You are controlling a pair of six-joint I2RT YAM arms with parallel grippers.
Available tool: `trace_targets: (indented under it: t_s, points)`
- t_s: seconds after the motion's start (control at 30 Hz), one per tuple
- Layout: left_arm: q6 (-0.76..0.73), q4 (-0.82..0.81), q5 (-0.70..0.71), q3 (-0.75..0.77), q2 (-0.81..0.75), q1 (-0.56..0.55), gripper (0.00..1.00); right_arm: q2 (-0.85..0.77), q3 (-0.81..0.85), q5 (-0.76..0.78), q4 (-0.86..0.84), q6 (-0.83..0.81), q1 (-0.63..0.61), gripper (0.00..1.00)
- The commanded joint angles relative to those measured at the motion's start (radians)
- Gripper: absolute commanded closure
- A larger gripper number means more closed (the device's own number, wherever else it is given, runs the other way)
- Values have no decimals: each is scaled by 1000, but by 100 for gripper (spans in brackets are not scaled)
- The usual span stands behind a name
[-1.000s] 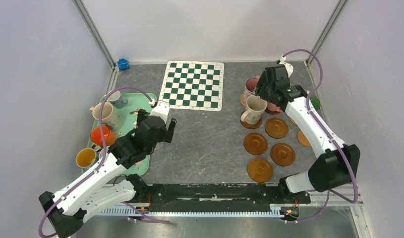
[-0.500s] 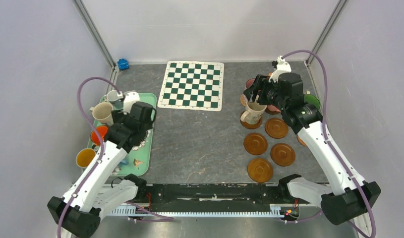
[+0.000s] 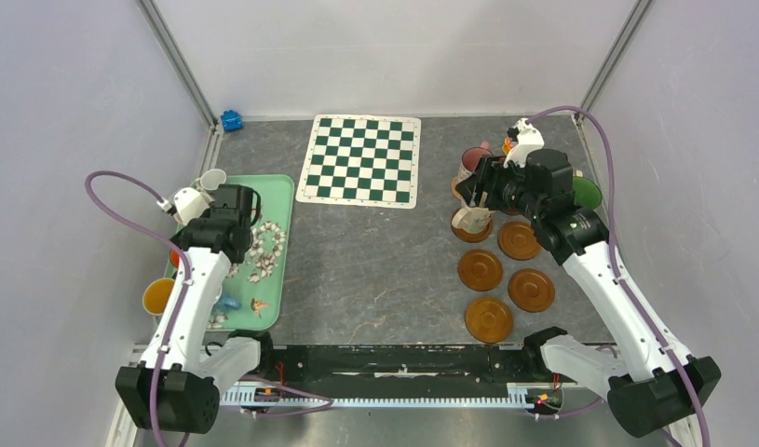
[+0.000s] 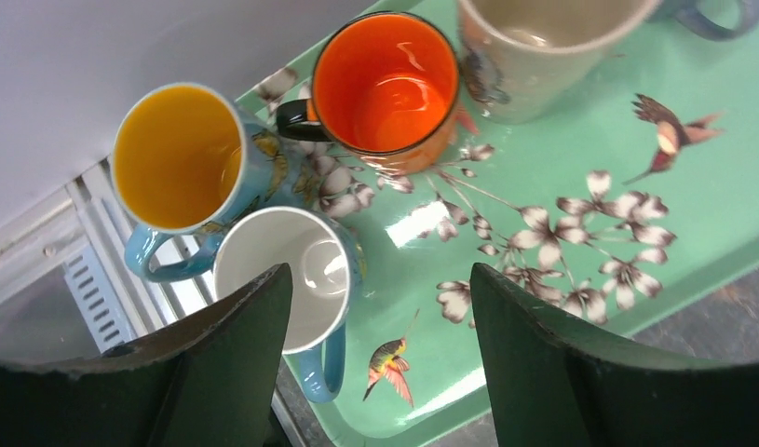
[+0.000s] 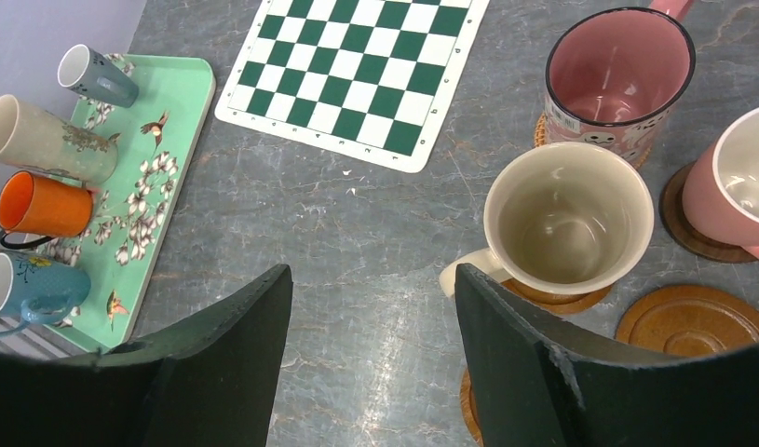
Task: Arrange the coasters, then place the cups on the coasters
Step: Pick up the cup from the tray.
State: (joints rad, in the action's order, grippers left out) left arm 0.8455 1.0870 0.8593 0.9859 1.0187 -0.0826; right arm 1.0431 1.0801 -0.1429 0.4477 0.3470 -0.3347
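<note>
My left gripper hangs open over the mint-green tray, with the tray and a cup's blue handle between its fingers. A blue-handled cup with a white inside lies partly behind its left finger. Beside it stand a yellow-lined cup, an orange cup and a tall cream cup. My right gripper is open over bare table, just left of a cream cup standing on a brown coaster. Two pink cups also sit on coasters. Several bare coasters lie nearer the front.
A green-and-white chequered mat lies at the back centre. A small blue object sits in the back left corner. A green-lined cup shows behind the right arm. Enclosure walls stand close on both sides.
My left arm has swung left from the tray's right edge to over the tray, its jaws narrowing a little. My right wrist has shifted over the cream cup.
</note>
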Motion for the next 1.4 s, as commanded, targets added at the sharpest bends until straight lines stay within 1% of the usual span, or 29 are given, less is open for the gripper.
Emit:
trace_targets:
  t_s: [0.0, 0.03, 0.07, 0.13, 0.17, 0.2, 0.27, 0.33, 0.43, 0.57, 0.67, 0.77, 0.97, 1.03, 1.13, 1.37]
  points:
    - [104, -3, 36, -39, -5, 80, 23, -17, 7, -25, -27, -12, -3, 34]
    - [88, -30, 22, -47, -5, 127, 23, -16, 3, -30, -30, -8, -3, 34]
    - [65, -54, 1, -53, -7, 152, 23, -17, -3, -35, -33, -1, -3, 34]
    - [35, -106, -20, -56, -7, 176, 23, -18, -9, -39, -44, 6, -5, 34]
    - [48, -103, -13, -51, -2, 178, 22, -18, -9, -39, -47, 10, -6, 34]
    - [90, -73, 6, -44, 3, 181, 20, -18, -8, -39, -49, 13, -6, 34]
    - [244, 34, 63, -17, 19, 197, 21, -14, -1, -39, -48, 15, -9, 35]
    - [298, 62, 89, -12, 16, 219, 21, -8, 12, -43, -41, 15, -11, 35]
    - [336, 63, 69, -6, 12, 297, 23, -6, 21, -43, -37, 13, -17, 35]
    - [310, -4, -17, -4, 33, 421, 26, -1, 31, -48, -24, 4, -23, 35]
    - [312, -5, -1, 12, 58, 469, 28, -7, 29, -43, -10, -9, -23, 35]
    - [295, -28, 34, 20, 80, 493, 32, -10, 31, -40, -1, -19, -23, 35]
    - [258, -74, 20, 17, 126, 548, 39, -13, 42, -42, 8, -26, -23, 35]
    - [221, -106, 1, 15, 143, 561, 39, -10, 51, -37, 21, -31, -23, 35]
    - [213, -107, -46, 23, 178, 581, 41, -9, 62, -35, 31, -41, -23, 34]
    - [211, -144, -124, -9, 210, 619, 51, -14, 60, -25, 34, -49, -23, 34]
